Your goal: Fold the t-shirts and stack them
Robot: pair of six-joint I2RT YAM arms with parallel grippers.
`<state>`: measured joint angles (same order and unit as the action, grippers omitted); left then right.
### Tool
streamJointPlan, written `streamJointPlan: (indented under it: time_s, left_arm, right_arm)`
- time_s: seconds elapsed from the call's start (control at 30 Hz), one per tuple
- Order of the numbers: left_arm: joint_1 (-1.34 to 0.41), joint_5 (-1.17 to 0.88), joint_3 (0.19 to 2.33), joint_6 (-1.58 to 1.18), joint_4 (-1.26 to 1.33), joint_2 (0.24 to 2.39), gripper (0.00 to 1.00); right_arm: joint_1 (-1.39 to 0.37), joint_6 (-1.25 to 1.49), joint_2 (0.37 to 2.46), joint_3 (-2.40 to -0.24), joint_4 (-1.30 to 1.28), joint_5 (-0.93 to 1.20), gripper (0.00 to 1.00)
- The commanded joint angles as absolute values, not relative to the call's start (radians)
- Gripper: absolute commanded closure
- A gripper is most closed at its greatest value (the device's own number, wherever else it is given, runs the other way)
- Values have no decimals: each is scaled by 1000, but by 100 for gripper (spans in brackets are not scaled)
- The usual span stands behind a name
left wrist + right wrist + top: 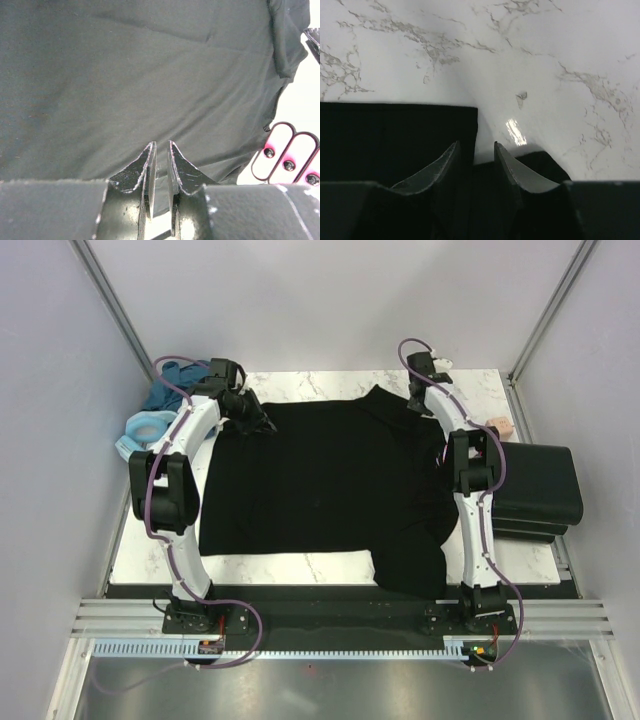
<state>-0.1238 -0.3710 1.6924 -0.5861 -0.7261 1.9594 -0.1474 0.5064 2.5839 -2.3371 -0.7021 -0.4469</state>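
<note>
A black t-shirt (330, 480) lies spread over most of the marble table (300, 565). My left gripper (262, 423) is at its far left corner. In the left wrist view the narrow jaws (161, 144) are nearly shut and empty above the shirt, and the grey-looking cloth (125, 75) stretches away from them. At the shirt's far right corner is my right gripper (418, 392). It is open (476, 143), astride a straight cloth edge (395, 135), with black cloth low between its fingers and bare table beyond the tips.
A stack of folded black shirts (535, 485) sits at the table's right edge. Bunched at the far left are a teal-blue shirt (170, 390) and a light blue one (145, 428). A small pinkish block (497, 425) lies near the right arm.
</note>
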Motion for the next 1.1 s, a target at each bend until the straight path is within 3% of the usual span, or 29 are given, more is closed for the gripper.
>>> streamJointPlan:
  time_s: [0.0,0.1,0.23,0.33,0.4,0.43,0.47,0.57,0.67,0.8,0.87,0.97,1.07]
  left_arm:
    - [-120,-410,1724,-591,-709,1936,79]
    - [-120,-419,1709,-600,-710,1927,79]
    - [-121,-436,1698,-609,-709,1924,79]
    - [-120,-437,1687,-612,-707,1911,79]
    - [-120,-437,1677,-612,-707,1904,79]
    - [-120,-440,1663,-614,-707,1902,79]
    - [-120,-442,1657,-614,-706,1904,79]
    - [-121,-454,1641,-620,-700,1911,80]
    - [-120,-469,1646,-626,-699,1917,80]
    - [-120,-468,1640,-626,-696,1907,80]
    - [-120,-466,1631,-626,-690,1899,80]
    - [-120,-466,1608,-623,-681,1881,80]
    - [-117,-469,1592,-624,-677,1864,80]
  right_arm:
    - [-159,635,2422,-2281,-678,-468,59]
    - [-196,649,2358,-2240,-600,-509,55]
    - [-222,655,2362,-2336,-607,-515,63]
    - [-221,699,2368,-2381,-632,-540,64]
    - [-219,736,2359,-2364,-576,-558,58]
    - [-218,797,2340,-2311,-542,-563,50]
    - [-224,845,2329,-2292,-513,-583,51]
    - [-286,977,2277,-2244,-479,-795,57]
    - [-327,943,2284,-2265,-426,-920,59]
    - [-298,1087,2425,-2525,-731,-858,60]
    - [-295,1149,2384,-2418,-704,-844,59]
    - [-264,1123,2289,-2110,-416,-680,55]
    - [-242,1062,2289,-2080,-367,-525,55]
